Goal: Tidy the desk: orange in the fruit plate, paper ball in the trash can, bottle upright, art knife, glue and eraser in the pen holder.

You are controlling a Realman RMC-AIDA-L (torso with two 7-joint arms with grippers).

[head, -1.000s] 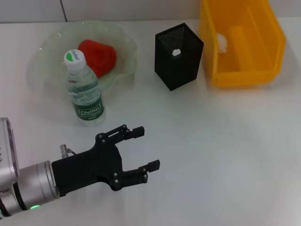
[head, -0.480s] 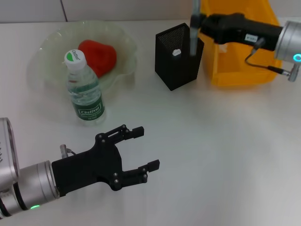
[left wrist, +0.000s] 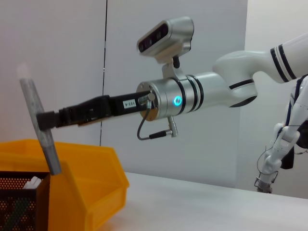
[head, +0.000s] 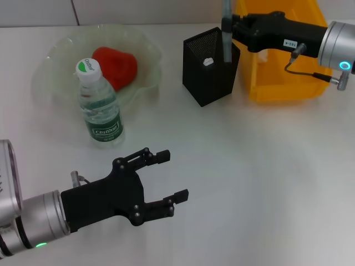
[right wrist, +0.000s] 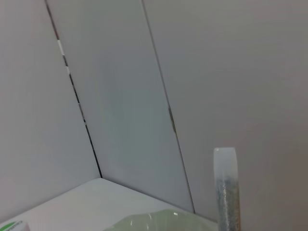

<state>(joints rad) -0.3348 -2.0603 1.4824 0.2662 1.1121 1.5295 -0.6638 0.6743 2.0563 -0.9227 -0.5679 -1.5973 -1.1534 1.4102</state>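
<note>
With our right gripper point(head: 230, 30) pinching the glue stick point(head: 226, 30) tilted above the pen holder point(head: 209, 66), its tip could catch the rim; our left gripper point(head: 166, 176) idles spread.

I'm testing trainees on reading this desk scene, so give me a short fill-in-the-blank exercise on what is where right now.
1. The right gripper holds a grey stick over the black mesh ____.
2. The water bottle stands ____ beside the fruit plate.
3. The left gripper, low over the table, has its fingers ____.
4. The bin behind the right arm is coloured ____.

Missing words: pen holder; upright; open; yellow
</note>
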